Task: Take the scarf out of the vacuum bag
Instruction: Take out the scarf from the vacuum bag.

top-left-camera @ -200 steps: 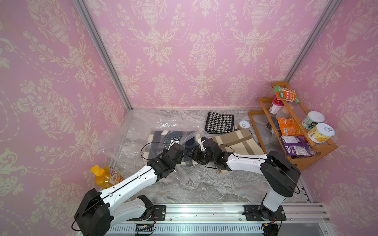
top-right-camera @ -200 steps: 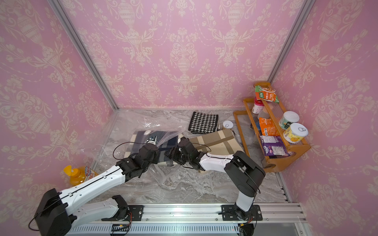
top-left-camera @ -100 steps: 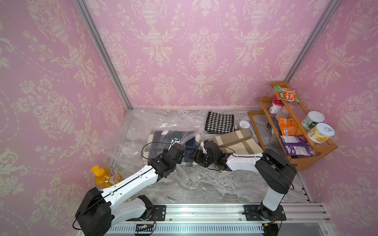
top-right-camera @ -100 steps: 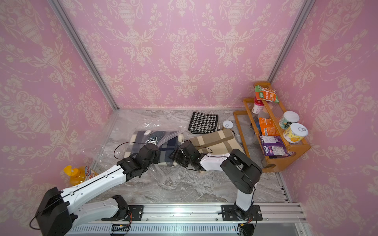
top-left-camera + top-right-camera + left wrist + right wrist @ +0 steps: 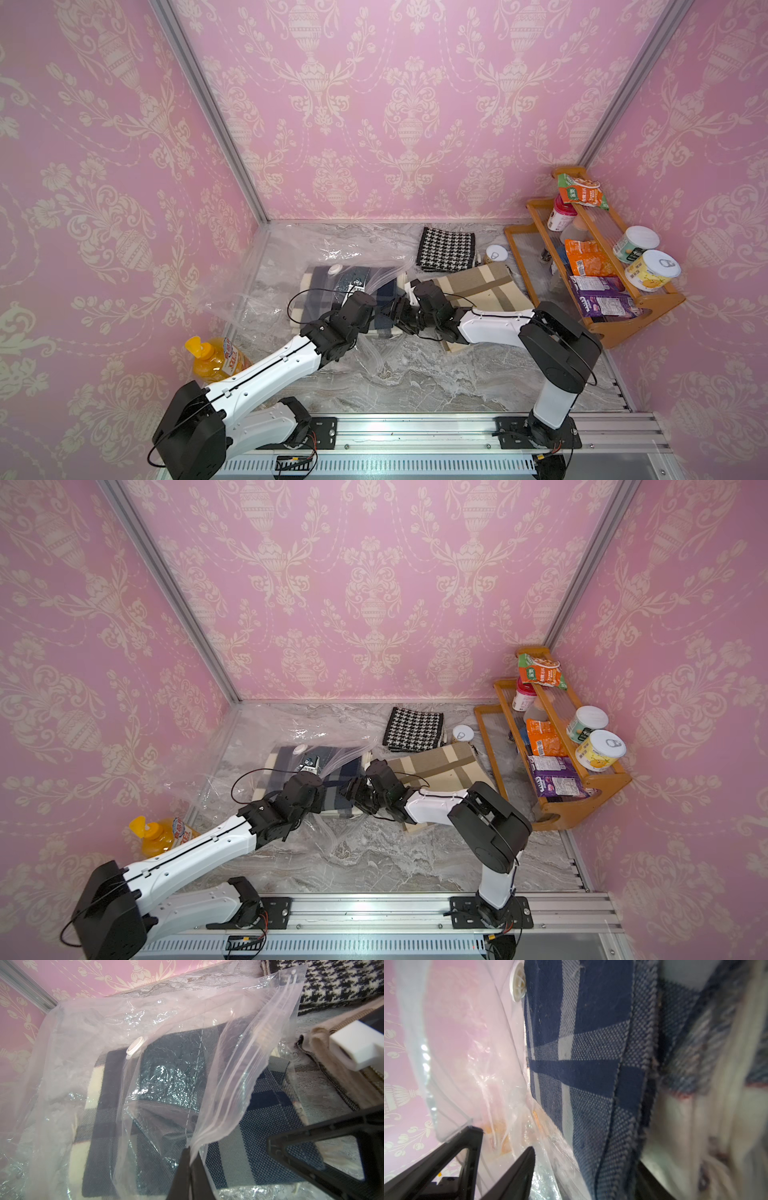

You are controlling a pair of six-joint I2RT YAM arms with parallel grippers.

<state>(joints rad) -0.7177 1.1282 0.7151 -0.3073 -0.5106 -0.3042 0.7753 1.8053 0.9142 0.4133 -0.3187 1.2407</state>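
The plaid scarf (image 5: 249, 1147) is seen inside the vacuum bag (image 5: 83, 1043), partly dulled by crinkled film. The bag's zip edge is pinched by the left gripper (image 5: 190, 1153). At the bag's mouth, a scarf fold is straddled by the right gripper (image 5: 392, 313); one finger is hidden, so a grip cannot be told.

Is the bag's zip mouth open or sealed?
Open: the left hand holds the zip edge of the vacuum bag up off the blue plaid scarf.
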